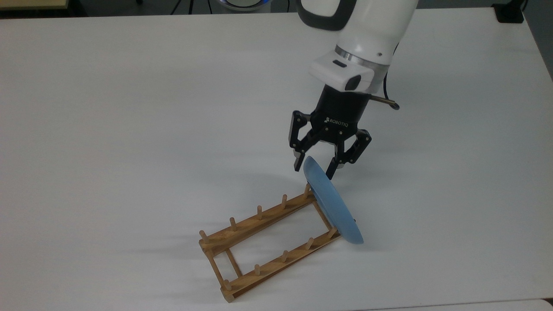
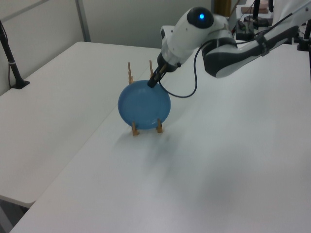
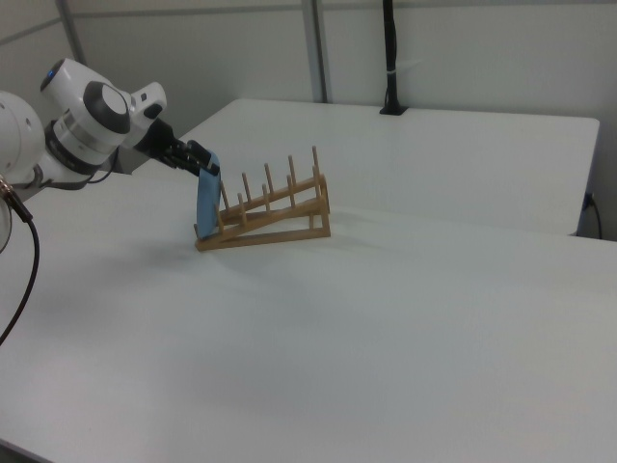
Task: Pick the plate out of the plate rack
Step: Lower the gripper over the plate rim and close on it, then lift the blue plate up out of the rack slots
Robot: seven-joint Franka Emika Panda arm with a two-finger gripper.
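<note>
The plate (image 1: 332, 201) stands on its edge at one end of the plate rack (image 1: 268, 242), near the table's (image 1: 129, 129) front edge. The gripper (image 1: 314, 169) is spread wide around its top rim, not squeezing. The plate looks stiff, smooth and maybe slippery, so the thin rim is the best hold

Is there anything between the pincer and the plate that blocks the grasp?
Nothing visible blocks it. The open pincer already straddles the top rim of the plate, one finger on each side. The plate stands at the end of the rack, and the pegs are lower down.
</note>
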